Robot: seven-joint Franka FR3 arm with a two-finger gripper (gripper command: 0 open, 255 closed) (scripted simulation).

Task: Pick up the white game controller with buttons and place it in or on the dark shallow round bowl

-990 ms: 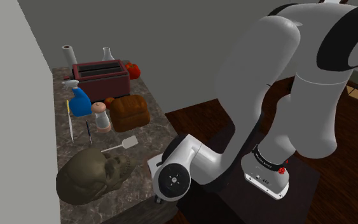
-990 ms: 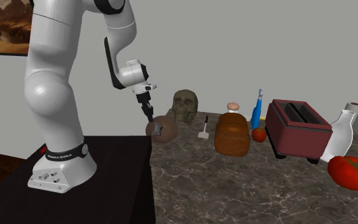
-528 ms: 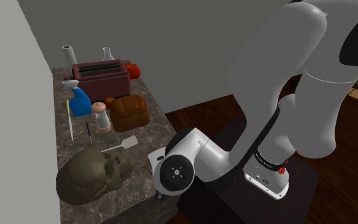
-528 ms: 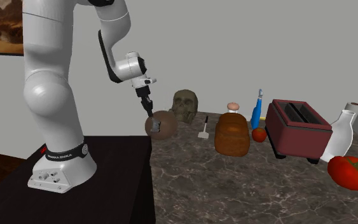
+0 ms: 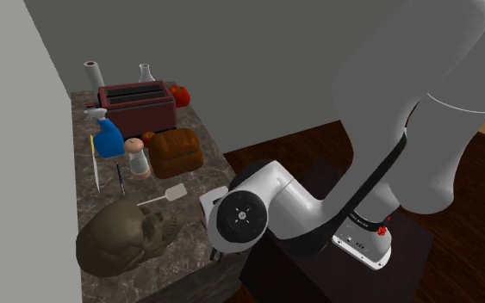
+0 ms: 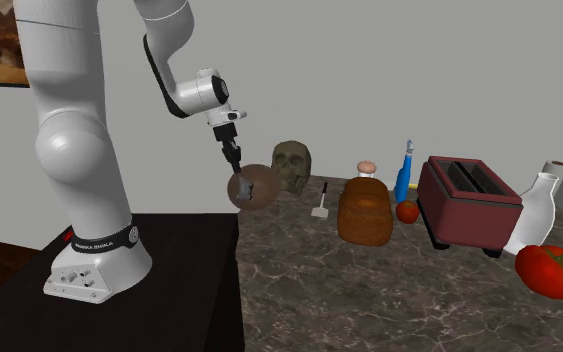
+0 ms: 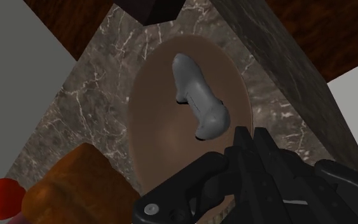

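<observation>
The brown shallow round bowl [image 6: 257,186] hangs tilted just above the near corner of the marble counter [image 6: 389,290]. My gripper [image 6: 235,168] is above it, shut on its rim. In the wrist view my gripper [image 7: 229,150] clasps the edge of the bowl [image 7: 165,133], one finger inside and one outside. The controller [image 7: 198,95], drawn plain grey, lies inside the bowl a little beyond the fingers. The counter shows behind the bowl.
A skull [image 6: 291,165] stands just behind the bowl. Further along the counter are a white spatula [image 6: 321,205], a bread loaf [image 6: 366,215], a red toaster [image 6: 466,200], a white vase [image 6: 539,210] and a tomato [image 6: 551,270]. The black stand [image 6: 159,280] borders the counter.
My gripper has risen and shifted slightly, and the bowl with the controller in it has come up off the counter with it.
</observation>
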